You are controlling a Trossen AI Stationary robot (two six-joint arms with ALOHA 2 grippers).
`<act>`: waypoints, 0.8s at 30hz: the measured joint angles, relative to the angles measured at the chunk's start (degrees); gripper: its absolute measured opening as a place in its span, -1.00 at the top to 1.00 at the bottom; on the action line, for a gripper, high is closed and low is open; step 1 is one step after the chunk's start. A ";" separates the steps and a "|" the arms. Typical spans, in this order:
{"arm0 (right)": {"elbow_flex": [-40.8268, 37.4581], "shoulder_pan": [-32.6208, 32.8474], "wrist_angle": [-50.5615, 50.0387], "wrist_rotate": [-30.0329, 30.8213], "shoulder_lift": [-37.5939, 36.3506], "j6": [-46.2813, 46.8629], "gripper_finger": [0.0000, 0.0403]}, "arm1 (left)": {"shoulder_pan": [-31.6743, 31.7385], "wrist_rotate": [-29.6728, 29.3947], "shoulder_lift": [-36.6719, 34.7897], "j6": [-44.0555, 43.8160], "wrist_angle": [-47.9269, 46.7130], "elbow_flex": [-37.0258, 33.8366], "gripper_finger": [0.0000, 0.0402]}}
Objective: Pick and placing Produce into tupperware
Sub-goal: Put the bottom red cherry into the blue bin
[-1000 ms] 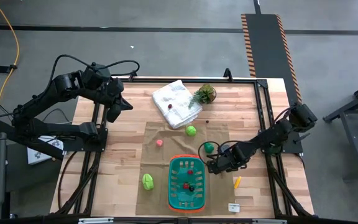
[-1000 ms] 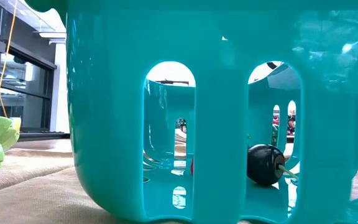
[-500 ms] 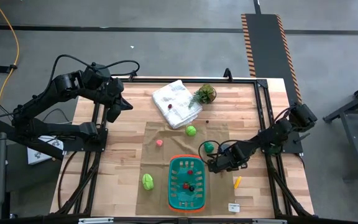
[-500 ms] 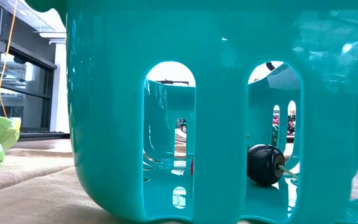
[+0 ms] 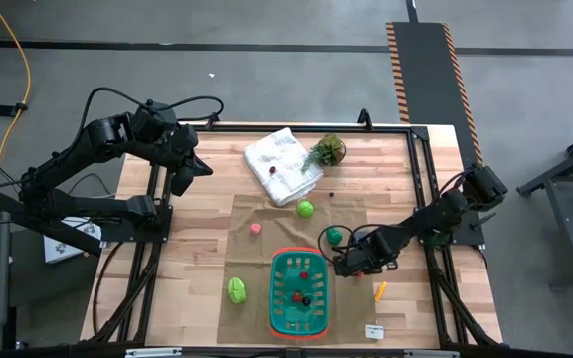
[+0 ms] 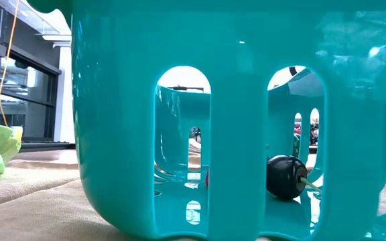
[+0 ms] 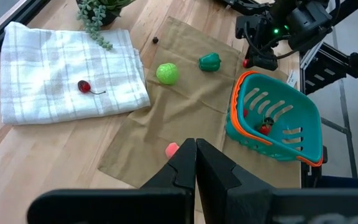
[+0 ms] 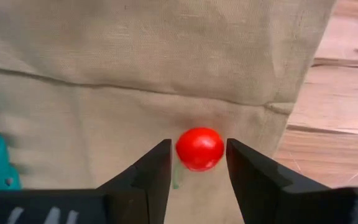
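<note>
A small red round produce piece lies on the tan cloth, just right of the tupperware, a teal basket with an orange rim. My right gripper points down over the piece. Its fingers stand close on either side, open, with thin strips of cloth showing between. The basket holds red pieces and a dark one. Loose on the cloth lie a green pepper, a lime ball, a pink piece and a pale green leafy piece. My left gripper waits shut, high at the far left.
A folded white cloth with a cherry on it and a potted plant sit at the far side. A yellow-orange piece and a small white label lie on bare wood right of the basket.
In the low view a dark finger of my right gripper has come in front of the red piece at the basket's right side. The piece has stayed on the cloth.
</note>
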 joint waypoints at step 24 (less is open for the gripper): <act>-0.07 -0.12 1.18 -0.88 0.00 -1.05 0.32 | -0.02 0.04 0.00 0.00 -0.60 0.00 1.00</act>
